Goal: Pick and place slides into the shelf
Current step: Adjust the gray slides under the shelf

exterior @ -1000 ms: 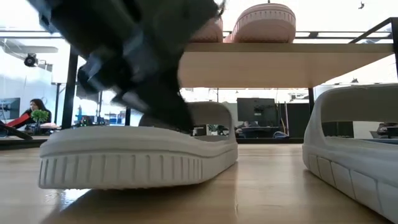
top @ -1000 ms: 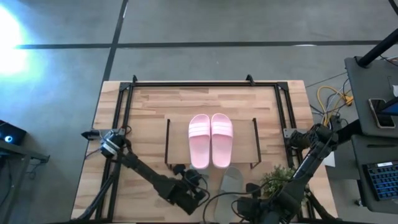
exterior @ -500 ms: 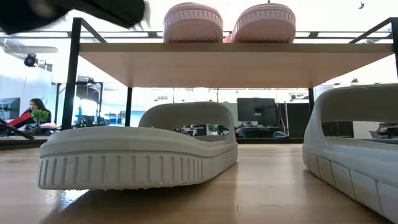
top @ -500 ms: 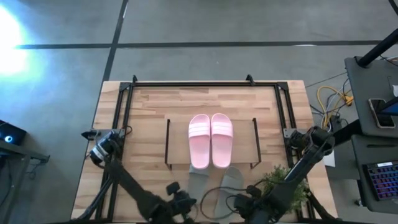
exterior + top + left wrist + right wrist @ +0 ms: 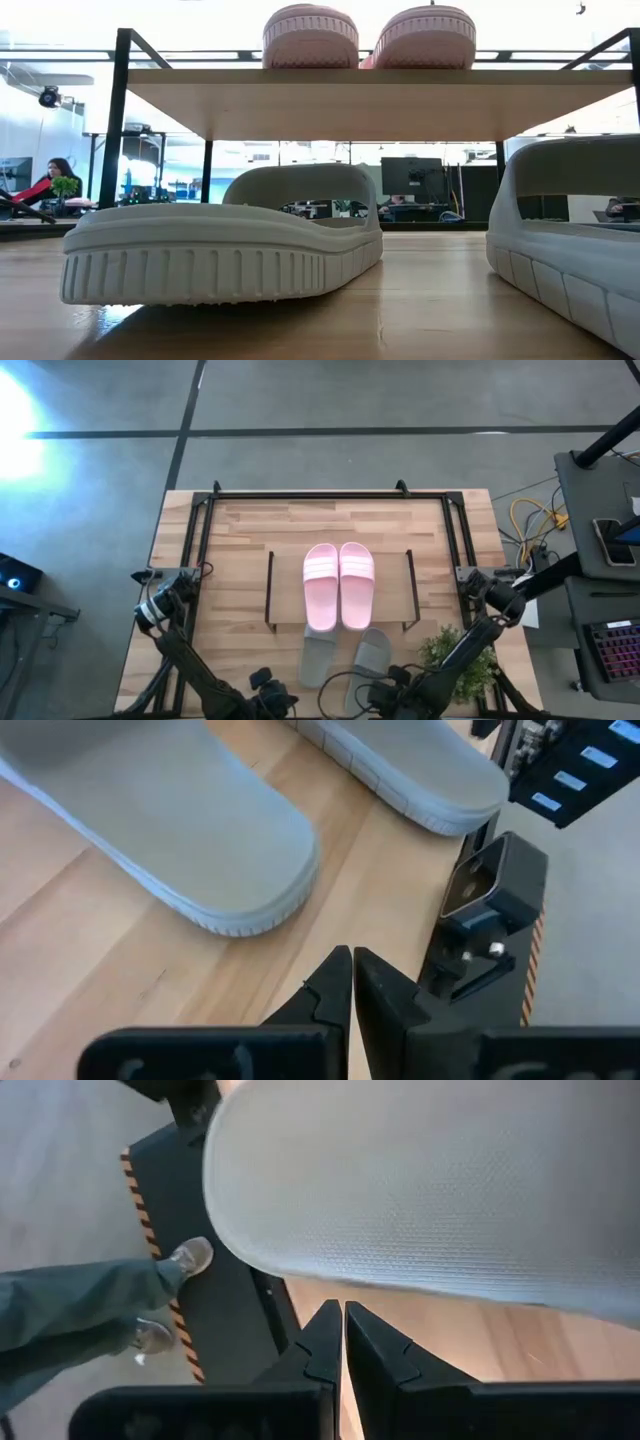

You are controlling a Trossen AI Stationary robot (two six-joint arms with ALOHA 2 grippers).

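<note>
Pink slides (image 5: 339,586) shelved; grey-green pair (image 5: 345,657) waits on desk (image 5: 240,540) — I judge next: push its right slide over with right tool; both tools closed, empty.

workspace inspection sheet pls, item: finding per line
surface: light wooden table, partly bare around the rack
job's things: two pale pink foam slides side by side on the wooden-plank shelf; two grey-green foam slides on the table in front of it
clutter: small green bushy plant near the right arm
grippers: left gripper and right gripper both shut, empty, at the near edge
cables: yellow cables right of the table
surroundings: a person's legs and shoes on the floor
</note>
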